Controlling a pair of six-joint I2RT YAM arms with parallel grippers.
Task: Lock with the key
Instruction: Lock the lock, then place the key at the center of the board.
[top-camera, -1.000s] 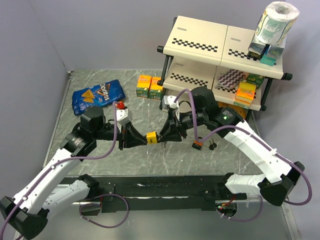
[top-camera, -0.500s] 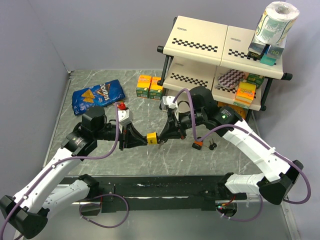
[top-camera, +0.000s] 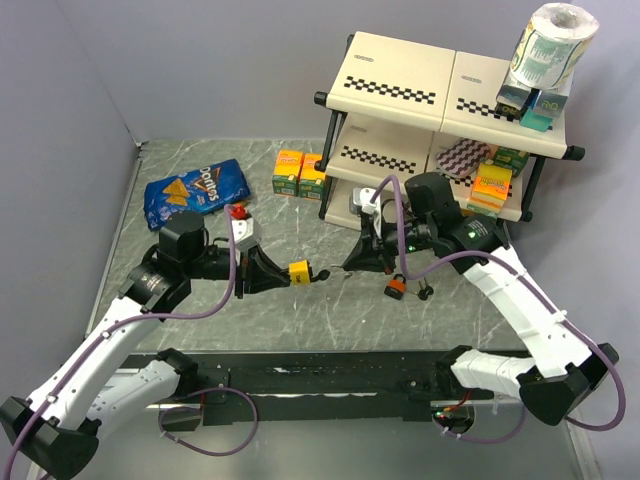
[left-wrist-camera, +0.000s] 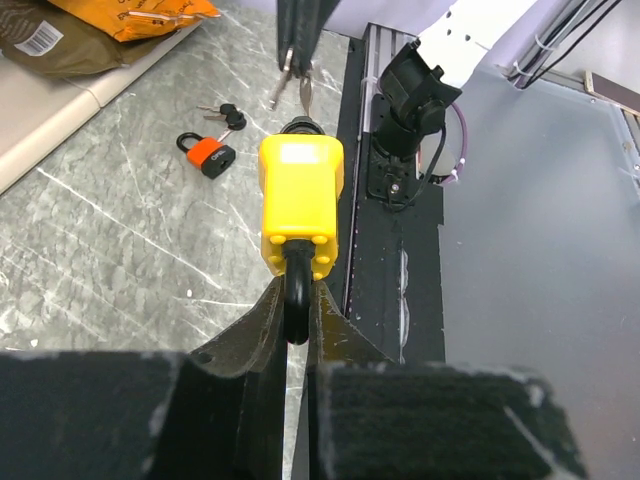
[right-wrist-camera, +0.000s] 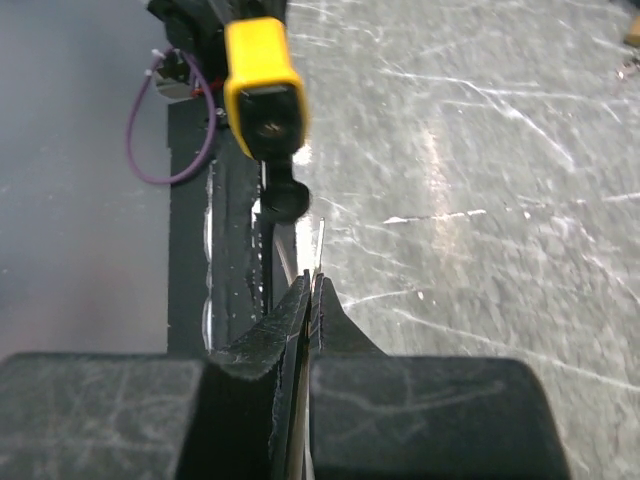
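In left claw (left-wrist-camera: 297, 296), blocky yellow padlock (left-wrist-camera: 301, 200)

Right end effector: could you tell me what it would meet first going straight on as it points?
Probably the yellow padlock held by the left end effector. A black key head hanging just short of it may touch first; depth is unclear.

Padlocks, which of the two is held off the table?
The yellow padlock, its shackle clamped in the left gripper; the orange padlock lies flat on the table.
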